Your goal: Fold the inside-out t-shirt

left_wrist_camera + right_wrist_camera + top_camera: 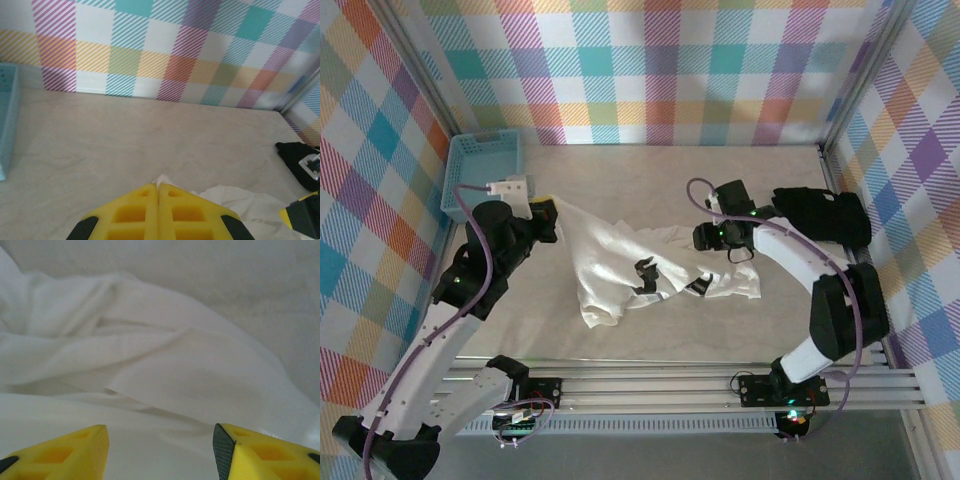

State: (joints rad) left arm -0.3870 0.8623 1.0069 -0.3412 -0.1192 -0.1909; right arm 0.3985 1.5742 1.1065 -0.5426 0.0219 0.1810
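Well, blue basket (480, 175) at far-left corner, inside too small to judge. White t-shirt (610, 255) crumpled mid-table, bare table (650, 165) beyond it. Left gripper (158, 186) pinched together on a shirt corner; right gripper (160, 450) fingers apart over cloth. Black garment (820, 215) at right edge.

t-shirt (150, 370), ahead of the right gripper (160, 427): thin white cloth, matt, softly creased. Fingers (260, 450) of both grippers: yellow moulded plastic, matt, with recessed pockets. Table (150, 135), beyond the left gripper (159, 187): pale, smooth, faintly veined, low sheen. Basket (7, 120), to its left: light blue perforated plastic.
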